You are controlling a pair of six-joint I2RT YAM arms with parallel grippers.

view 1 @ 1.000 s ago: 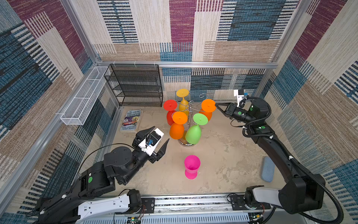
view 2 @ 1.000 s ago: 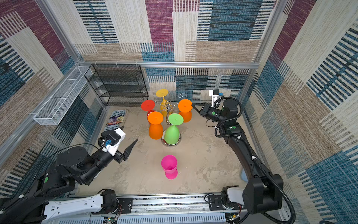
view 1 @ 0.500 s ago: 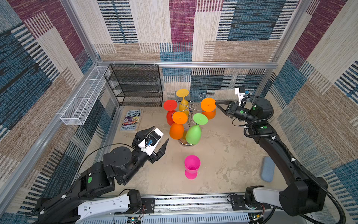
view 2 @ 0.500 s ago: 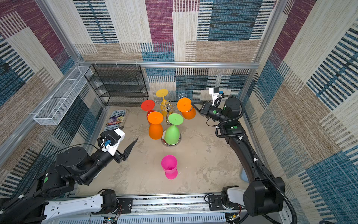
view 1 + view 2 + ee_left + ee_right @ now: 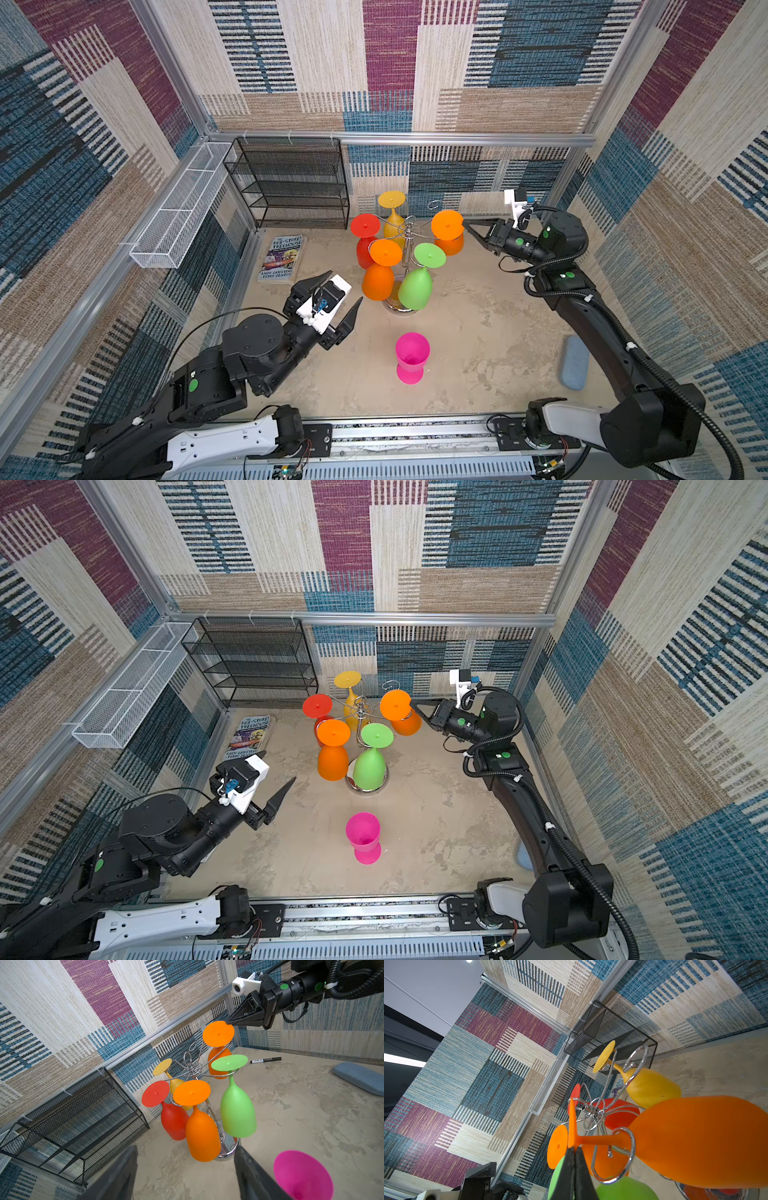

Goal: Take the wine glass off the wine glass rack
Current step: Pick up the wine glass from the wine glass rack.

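wine glass (image 5: 446, 224) foot, pinched in right tool (image 5: 465, 223)

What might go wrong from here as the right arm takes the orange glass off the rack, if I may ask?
The right gripper pinches the orange glass only by the rim of its foot, so the glass may slip or swing.
Its stem sits inside a curled wire arm of the wine glass rack; a sideways pull might tip the rack and its four other glasses.
The green glass hangs close by and could be knocked.
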